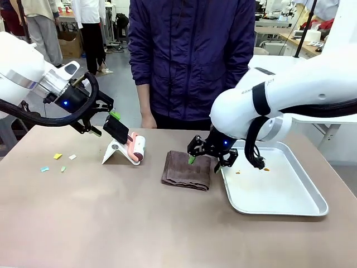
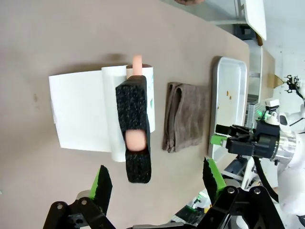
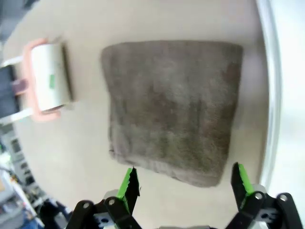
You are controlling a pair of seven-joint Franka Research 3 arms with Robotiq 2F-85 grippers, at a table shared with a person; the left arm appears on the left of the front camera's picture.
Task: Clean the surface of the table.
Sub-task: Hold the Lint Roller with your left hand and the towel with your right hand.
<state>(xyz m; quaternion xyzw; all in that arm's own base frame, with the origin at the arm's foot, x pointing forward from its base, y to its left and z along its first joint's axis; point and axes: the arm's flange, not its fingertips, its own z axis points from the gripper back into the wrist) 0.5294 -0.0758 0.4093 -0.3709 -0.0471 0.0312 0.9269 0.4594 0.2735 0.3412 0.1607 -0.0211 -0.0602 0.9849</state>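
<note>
The left gripper point(image 2: 157, 179) stands wide open with nothing between its pads. It is poised over the black handle point(image 2: 136, 129) of the roller point(image 1: 137, 148), which leans on a white stand point(image 1: 113, 152). The handle juts up toward the jaws, probably so it can be taken cleanly.

The right gripper point(image 3: 185, 183) is likewise spread and empty, low over the folded brown towel point(image 3: 171, 105). Its 2 fingers sit either side of one edge, as if lined up for a pinch; whether a pad touches the cloth I cannot tell.

The towel lies flat between the roller and the tray point(image 1: 279, 211), just beside the tray's rim. A few brown crumbs point(image 1: 266, 168) lie in the tray.

The table point(image 1: 139, 229), matte brown, spreads under everything. 4 small paper scraps point(image 1: 57, 156) sit well left of the stand, likely the mess to clear. A person point(image 1: 189, 56) stands at the far edge, with white tables and other people beyond.
</note>
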